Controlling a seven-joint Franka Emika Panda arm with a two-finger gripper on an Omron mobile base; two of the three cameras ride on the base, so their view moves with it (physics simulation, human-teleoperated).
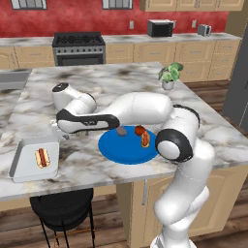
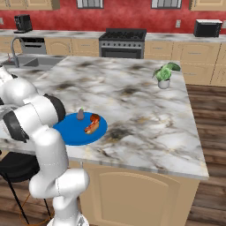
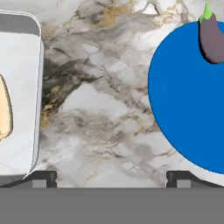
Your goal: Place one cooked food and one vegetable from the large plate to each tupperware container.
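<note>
The large plate [image 1: 121, 150] [image 2: 73, 132] [image 3: 183, 109] is bright blue and lies near the island's front edge. On it are a purple eggplant [image 1: 121, 131] [image 2: 80, 115] [image 3: 212, 39], a hot dog [image 1: 145, 139] [image 2: 91, 127] and a small red item [image 1: 139, 129]. A light grey tupperware container [image 1: 19, 167] [image 3: 22, 65] sits to the left and holds another hot dog [image 1: 42, 157] [image 3: 3, 113]. My gripper [image 1: 57, 131] [image 3: 111, 179] hangs open and empty over the bare marble between the container and the plate.
A potted plant [image 1: 169, 75] [image 2: 164, 75] stands at the island's far right side. A black stool [image 1: 63, 206] is below the front edge. The stove and cabinets line the back wall. My arm stretches across the counter just behind the plate.
</note>
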